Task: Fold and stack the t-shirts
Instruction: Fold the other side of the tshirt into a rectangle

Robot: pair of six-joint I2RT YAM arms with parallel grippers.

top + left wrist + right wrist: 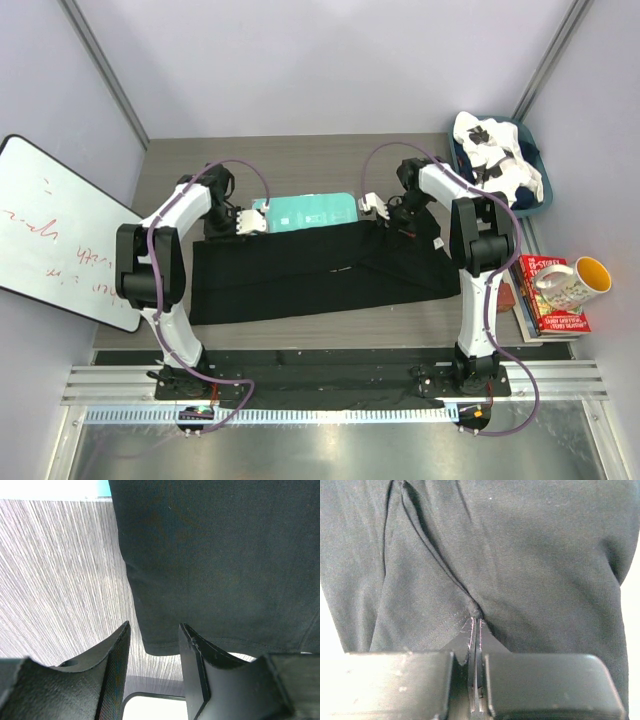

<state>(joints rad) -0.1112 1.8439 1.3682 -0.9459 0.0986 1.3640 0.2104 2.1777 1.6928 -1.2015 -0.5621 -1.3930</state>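
A black t-shirt (pixel 320 270) lies spread flat across the middle of the table, folded into a wide band. My left gripper (pixel 255 222) is at its far left corner. In the left wrist view that gripper (pixel 154 630) is open, with the shirt's hemmed corner (pixel 160 642) between the fingers, which are not closed on it. My right gripper (pixel 375 205) is at the far right edge of the shirt. In the right wrist view its jaws (pixel 476 622) are shut, pinching a puckered fold of the black cloth (pixel 520 555). A white t-shirt with black patches (pixel 495 160) lies crumpled in a bin.
A flat teal board (pixel 305 212) lies just beyond the black shirt, between the grippers. The blue bin (pixel 535 150) stands at the back right. Books (pixel 550 305) with a yellow-lined mug (pixel 575 280) sit at the right edge. A whiteboard (pixel 50 230) leans at the left.
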